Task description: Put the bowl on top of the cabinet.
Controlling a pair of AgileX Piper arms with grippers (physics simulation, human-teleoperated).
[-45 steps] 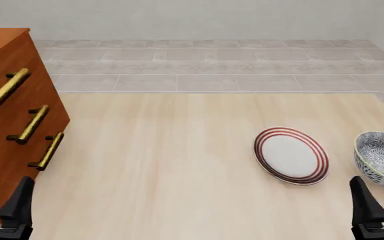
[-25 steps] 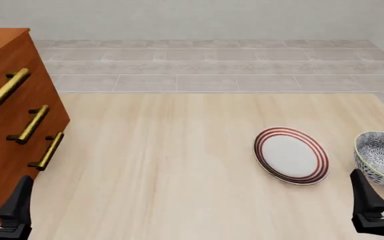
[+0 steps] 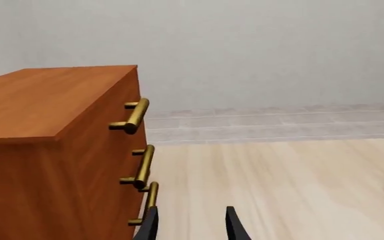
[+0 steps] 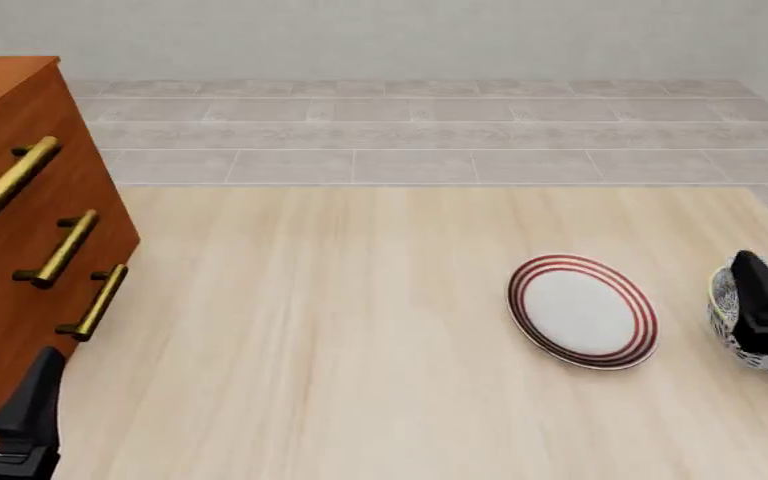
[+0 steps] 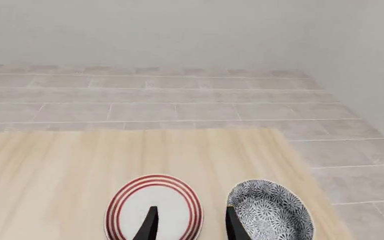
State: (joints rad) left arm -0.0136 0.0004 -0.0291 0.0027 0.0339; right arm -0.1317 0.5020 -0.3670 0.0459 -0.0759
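The bowl is seen at the surface's right edge, just beside the plate. The right pincer, parted and empty, should be centred over the bowl's rim, not the plate. The left pincer is held apart and empty beside the cabinet.
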